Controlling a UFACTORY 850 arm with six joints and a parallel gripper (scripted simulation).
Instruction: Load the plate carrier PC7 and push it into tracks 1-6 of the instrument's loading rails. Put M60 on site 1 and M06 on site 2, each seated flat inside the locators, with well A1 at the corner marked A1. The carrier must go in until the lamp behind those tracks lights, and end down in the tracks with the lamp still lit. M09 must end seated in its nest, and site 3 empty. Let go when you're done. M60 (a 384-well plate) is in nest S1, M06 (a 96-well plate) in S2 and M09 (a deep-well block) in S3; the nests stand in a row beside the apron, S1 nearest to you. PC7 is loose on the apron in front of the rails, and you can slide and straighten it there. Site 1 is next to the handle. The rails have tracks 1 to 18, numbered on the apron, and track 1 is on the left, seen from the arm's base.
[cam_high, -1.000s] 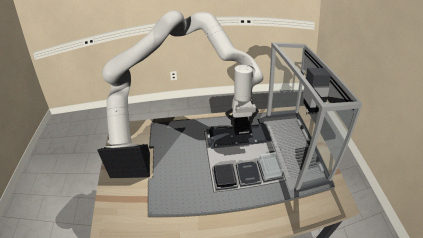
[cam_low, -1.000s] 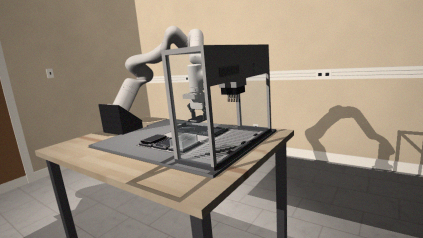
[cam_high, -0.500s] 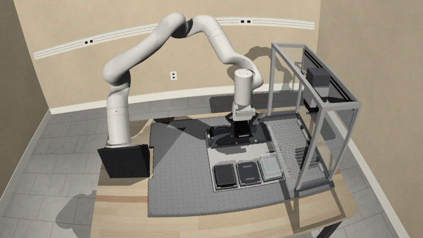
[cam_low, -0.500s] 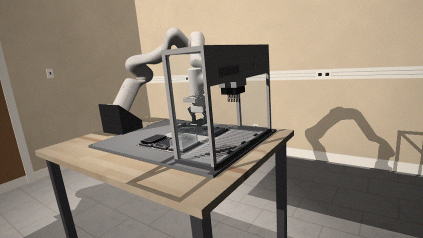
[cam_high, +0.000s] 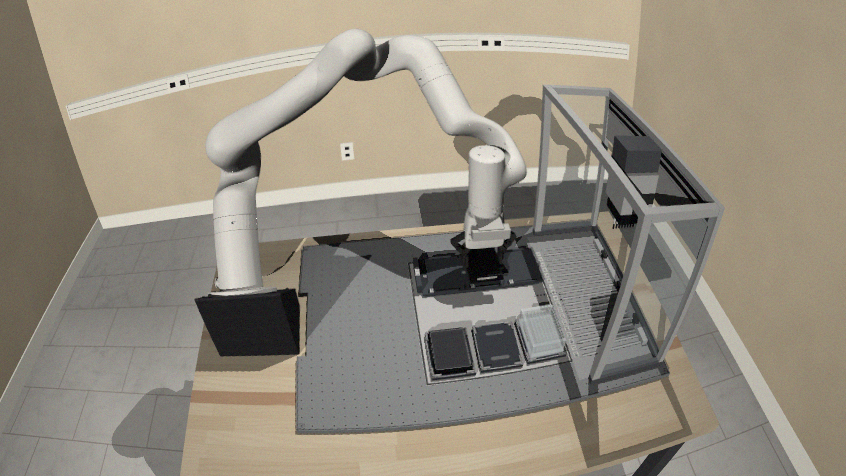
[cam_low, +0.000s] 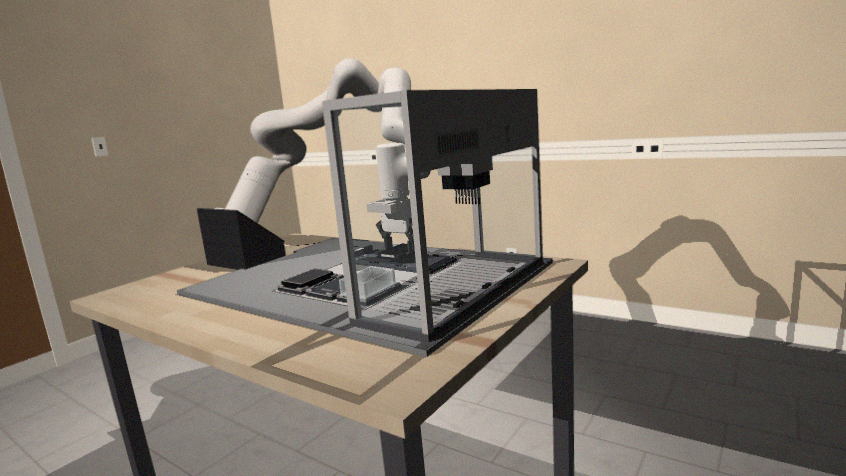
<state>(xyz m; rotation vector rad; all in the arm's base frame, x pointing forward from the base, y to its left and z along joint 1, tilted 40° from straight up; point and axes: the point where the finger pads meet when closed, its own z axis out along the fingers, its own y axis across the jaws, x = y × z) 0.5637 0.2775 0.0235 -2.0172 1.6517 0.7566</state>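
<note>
Pincer point(cam_high: 486, 267) low over carrier PC7 point(cam_high: 440, 273), clamped wide on dark plate, apparently M06. M60 point(cam_high: 450, 349), M09 point(cam_high: 539, 332) in nests; S2 point(cam_high: 498, 345) looks vacated. Carrier on apron, not in rails point(cam_high: 582, 296). Most work remains.

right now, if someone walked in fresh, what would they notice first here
The white arm arches high from its black base and plants its gripper on a dark plate over the plate carrier on the apron. To its right stands the tall grey instrument frame over the ribbed loading rails. In front, three nests in a row: a dark plate, an empty nest and a clear deep-well block.
</note>
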